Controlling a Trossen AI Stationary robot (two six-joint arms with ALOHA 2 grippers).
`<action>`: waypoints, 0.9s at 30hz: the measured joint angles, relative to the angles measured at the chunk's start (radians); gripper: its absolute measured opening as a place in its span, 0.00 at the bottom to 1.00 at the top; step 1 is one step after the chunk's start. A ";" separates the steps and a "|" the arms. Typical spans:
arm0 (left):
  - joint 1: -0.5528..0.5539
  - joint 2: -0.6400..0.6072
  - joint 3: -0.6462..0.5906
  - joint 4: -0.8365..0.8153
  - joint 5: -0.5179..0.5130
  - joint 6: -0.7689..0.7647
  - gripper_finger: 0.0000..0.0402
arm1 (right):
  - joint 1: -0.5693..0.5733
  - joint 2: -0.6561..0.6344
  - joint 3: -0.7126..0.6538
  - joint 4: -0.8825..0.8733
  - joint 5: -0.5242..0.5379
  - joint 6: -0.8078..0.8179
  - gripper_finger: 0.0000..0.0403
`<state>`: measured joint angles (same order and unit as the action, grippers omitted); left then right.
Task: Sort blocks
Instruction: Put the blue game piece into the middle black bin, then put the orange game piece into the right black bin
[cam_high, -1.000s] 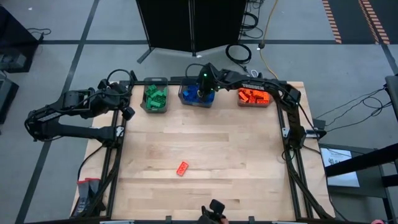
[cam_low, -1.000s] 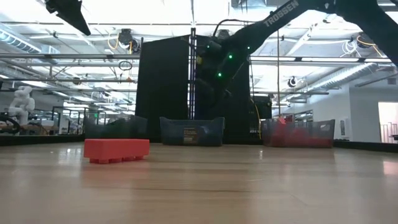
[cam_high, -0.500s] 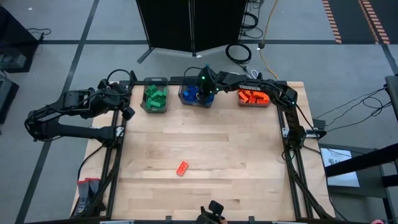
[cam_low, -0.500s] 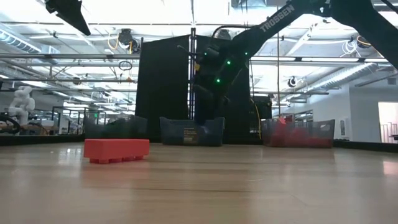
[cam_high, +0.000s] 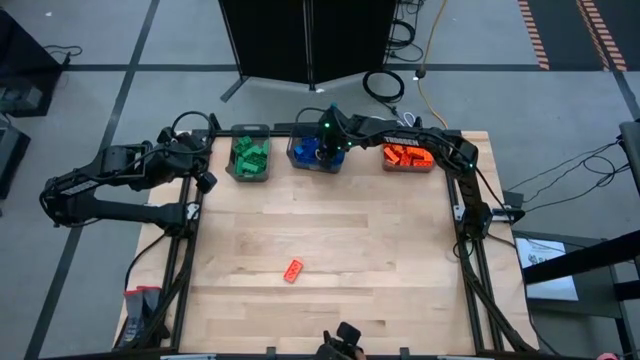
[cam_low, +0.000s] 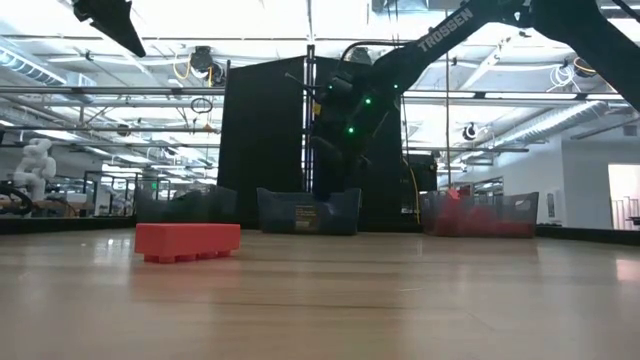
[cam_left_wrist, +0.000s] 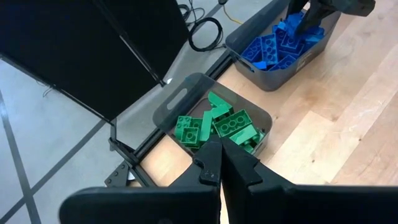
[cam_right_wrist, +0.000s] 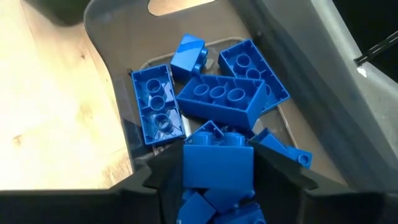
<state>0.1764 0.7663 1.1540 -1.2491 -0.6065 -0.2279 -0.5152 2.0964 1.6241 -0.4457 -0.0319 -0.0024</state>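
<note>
Since a second ago your right arm has lowered slightly toward the blue bin; from half a second ago nothing has shifted. Table (cam_high: 330, 240): bare wood filling mid-frame in the high view. Three bins in a row along its top edge: green bin (cam_high: 249, 158) at left, blue bin (cam_high: 312, 152) in the centre, red bin (cam_high: 408, 156) at right, each holding blocks of its own colour.

Right gripper (cam_high: 322, 150) hangs over the blue bin, top centre of the high view. In the right wrist view you see a blue block (cam_right_wrist: 217, 163) sitting between its fingers (cam_right_wrist: 283, 174) at the bottom centre, above the loose blue blocks; jaws narrow, flanking the block, and you cannot tell whether they grip it.

Left gripper (cam_left_wrist: 220, 163) is parked at the upper left of the high view, beside the green bin, fingers pressed together on nothing.

One red block (cam_high: 293, 270) lies alone on the table, lower centre of the high view, well apart from the bins.
</note>
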 joint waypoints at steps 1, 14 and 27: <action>0.000 0.000 0.000 0.000 0.000 0.000 0.00 | 0.000 0.000 0.000 0.000 0.000 0.003 0.41; 0.000 0.000 0.000 0.000 0.000 0.000 0.00 | 0.000 0.000 0.000 0.001 0.000 -0.007 0.50; 0.000 0.000 0.000 0.001 0.000 0.000 0.00 | 0.000 -0.001 0.000 0.008 0.001 -0.017 0.73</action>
<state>0.1764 0.7665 1.1542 -1.2484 -0.6064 -0.2281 -0.5152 2.0956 1.6241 -0.4381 -0.0311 -0.0196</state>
